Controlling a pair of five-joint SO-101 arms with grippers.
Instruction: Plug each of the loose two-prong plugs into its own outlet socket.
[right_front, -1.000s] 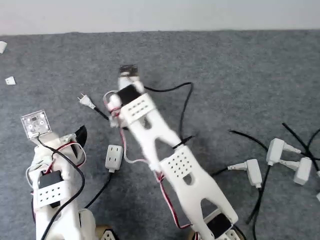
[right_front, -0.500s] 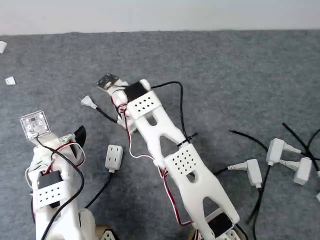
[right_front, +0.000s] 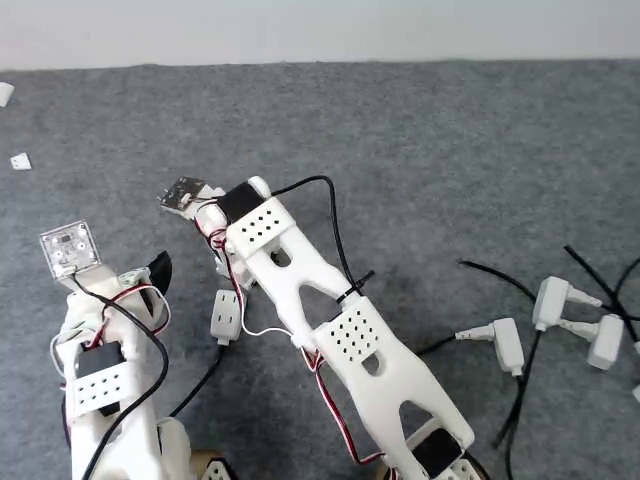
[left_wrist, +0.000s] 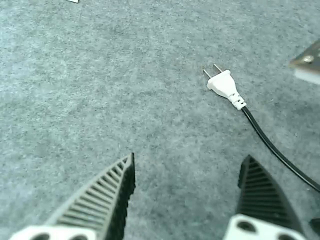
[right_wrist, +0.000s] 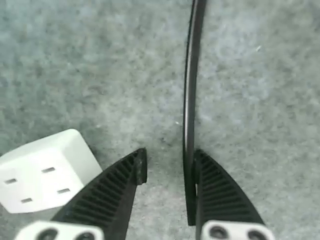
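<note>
Jaws of the right gripper stand narrowly parted around the black cable, just beside the white outlet socket. The left gripper gapes wide; the two-prong plug lies loose, away from that socket.

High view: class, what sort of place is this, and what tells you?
Probably a robotics lab bench: two white robot arms over a grey felt-like table cover, with a loose two-prong plug and an outlet socket on black cords.

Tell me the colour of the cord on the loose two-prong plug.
Black cord, white plug; clearest in the left wrist view.
</note>
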